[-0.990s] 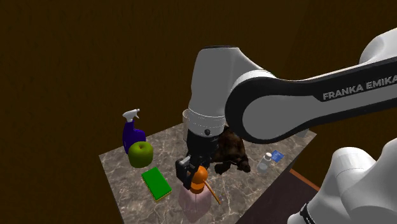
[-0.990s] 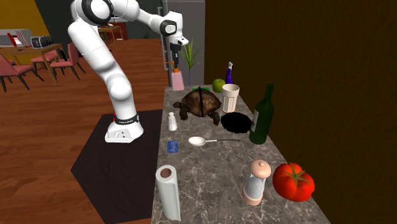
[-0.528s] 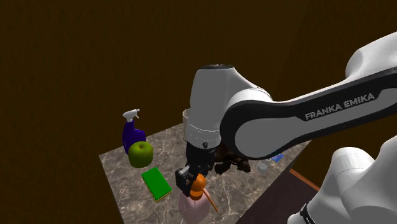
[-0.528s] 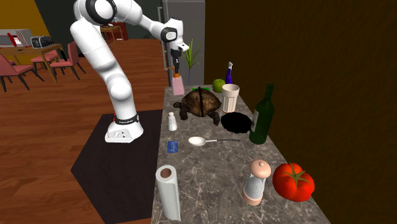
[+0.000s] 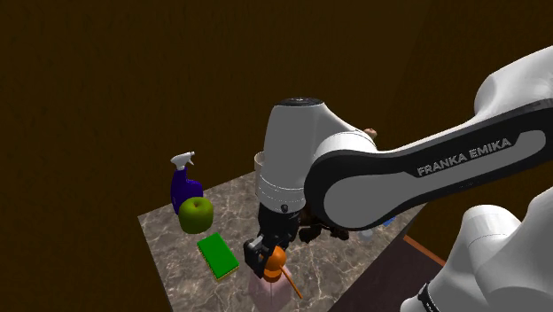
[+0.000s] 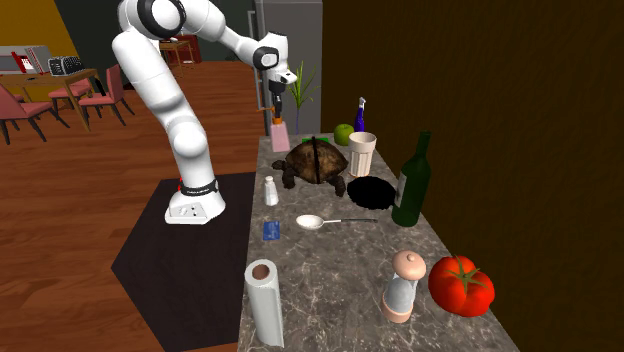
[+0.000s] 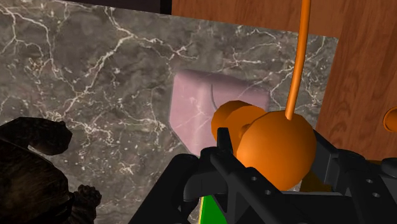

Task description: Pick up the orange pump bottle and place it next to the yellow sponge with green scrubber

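Observation:
The pump bottle has a pale pink body and an orange pump head with a long thin orange spout. My gripper is shut on the orange head from above, its fingers clasping the ball on both sides. The bottle hangs upright low over the marble table's corner; whether its base touches the table is hidden. The sponge, green on top with a yellow edge, lies flat just beside the bottle, toward the shoulder view's left. In the second exterior view the gripper and bottle are at the table's far end.
A dark turtle figure sits close behind the bottle. A green apple and a blue spray bottle stand beyond the sponge. A cup, wine bottle, spoon and shaker fill the table's middle. The table edge and wooden floor lie right beside the bottle.
The gripper has come down with the bottle in it, lowering it toward the table beside the sponge. The arm's wrist now covers more of the turtle figure.

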